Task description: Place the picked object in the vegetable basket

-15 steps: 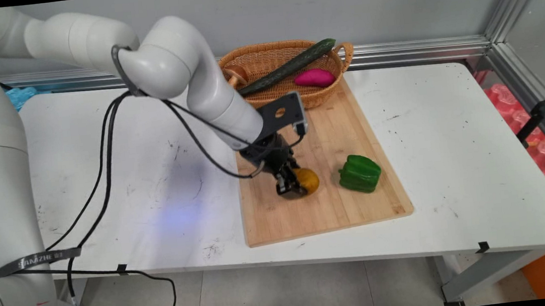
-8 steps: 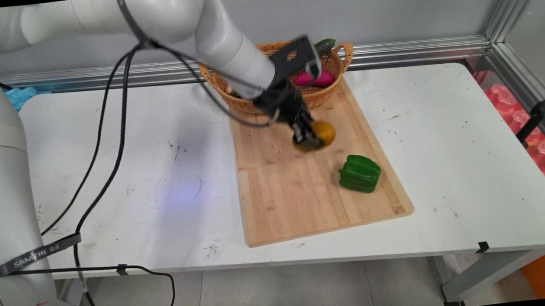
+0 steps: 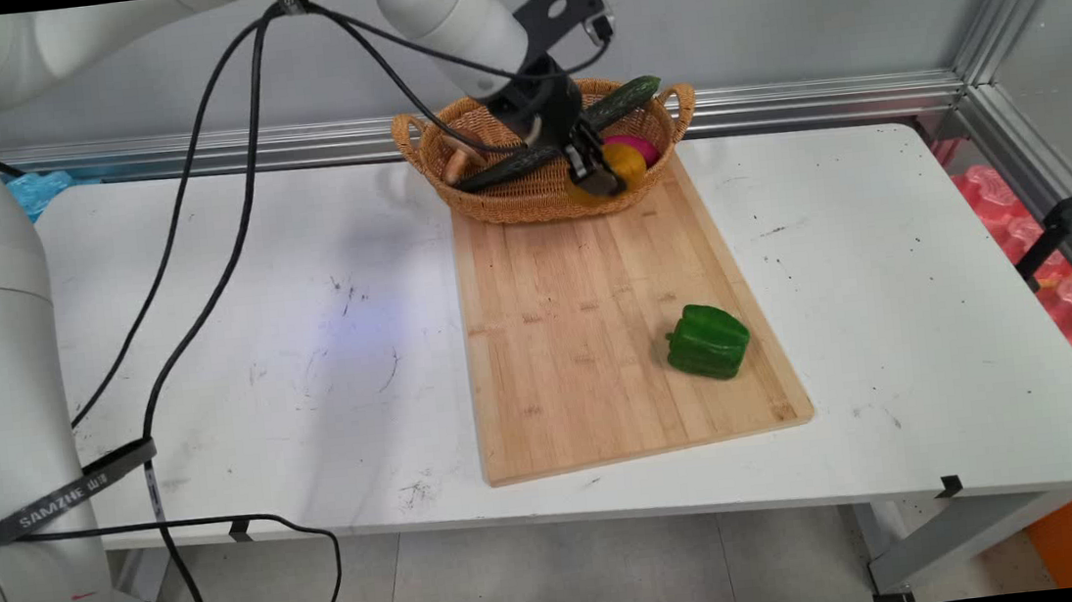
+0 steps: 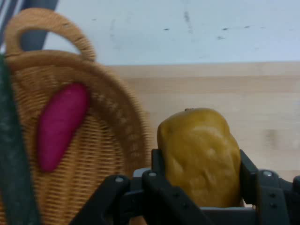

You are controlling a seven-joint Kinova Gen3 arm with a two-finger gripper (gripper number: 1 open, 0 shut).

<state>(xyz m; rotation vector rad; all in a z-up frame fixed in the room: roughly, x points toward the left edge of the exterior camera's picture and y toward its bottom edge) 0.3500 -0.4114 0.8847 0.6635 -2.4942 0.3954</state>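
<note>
My gripper [image 3: 595,177] [image 4: 200,168] is shut on a yellow bell pepper, held in the air over the near rim of the wicker basket [image 3: 527,205] [image 4: 117,122]. In the hand view the pepper sits between both fingers [image 4: 158,164], above the edge where the basket meets the wooden cutting board [image 3: 598,334] [image 4: 225,89]. Inside the basket lie a magenta sweet potato [image 3: 641,145] [image 4: 61,124], a long dark green cucumber [image 3: 620,101] [image 4: 14,178] and a brown mushroom [image 3: 458,156].
A green bell pepper [image 3: 708,341] lies on the right side of the cutting board. Black cables [image 3: 195,235] hang from the arm over the table's left half. The basket stands against the back rail [image 3: 822,101]. Red items [image 3: 1010,216] lie beyond the table's right edge.
The gripper has lifted the yellow bell pepper off the middle of the cutting board and carried it up and back, to the basket's near rim. The green bell pepper has not moved.
</note>
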